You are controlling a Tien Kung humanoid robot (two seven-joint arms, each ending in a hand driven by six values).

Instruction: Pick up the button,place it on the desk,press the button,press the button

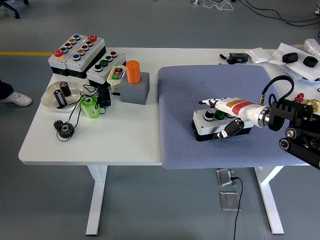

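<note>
Head view. My right hand [226, 116] reaches in from the right and lies over the button box [212, 124], a white-topped, black-based box resting on the blue-grey mat [200, 90] that covers the right part of the tabletop [115, 135]. The fingers [210, 102] extend over the far side of the box and the thumb [223, 132] curls against its near side, so the hand is closed around the box. The box's long axis runs roughly left to right, nearly in line with my forearm, its left end pointing away from the hand and tilted slightly toward the near edge. Two buttons on its top face are visible just beyond my fingertips, one black and one dark green; I can read no lettering on the box.

Well to the left of the hand, off the mat, stand an orange cylinder [132, 71] in a grey block [135, 90], several control boxes [77, 52] with coloured buttons, a shallow dish [50, 97], a green cup [90, 107] and a black gear [65, 130]. Any labels on them are too small to read.
</note>
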